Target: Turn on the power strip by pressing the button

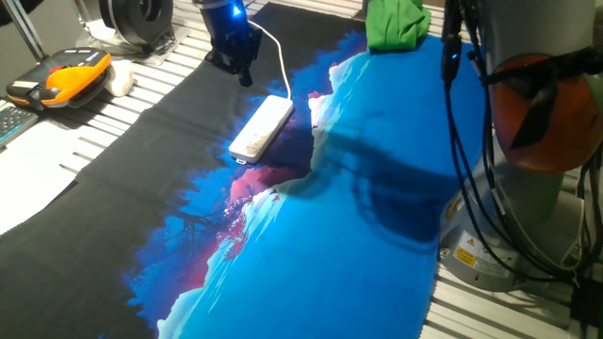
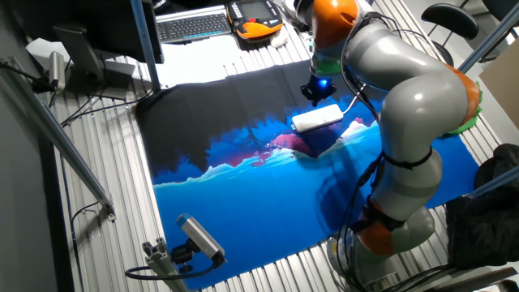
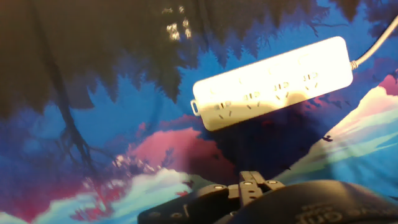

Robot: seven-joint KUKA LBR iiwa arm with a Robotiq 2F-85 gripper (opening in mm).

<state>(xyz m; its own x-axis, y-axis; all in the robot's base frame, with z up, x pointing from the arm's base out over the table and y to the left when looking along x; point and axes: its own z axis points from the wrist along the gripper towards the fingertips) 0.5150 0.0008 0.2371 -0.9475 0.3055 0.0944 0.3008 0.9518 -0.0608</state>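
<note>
Hanging above the cloth [image 1: 311,245], the gripper [image 1: 236,58] points down, dark, with a blue light on its body; the power strip [image 1: 262,126] lies flat well below and beyond the fingertips, not touched. Its thin cable [image 1: 281,58] curves up past the gripper.

Other fixed view: arm [image 2: 405,105] bent over the table, gripper [image 2: 318,89] poised high above the table, off to the side of the power strip.

Hand view: power strip [image 3: 273,84] ahead of the fingers, tilted, sockets up, overexposed. Finger state: closed, visible at the bottom of the frame.
</note>
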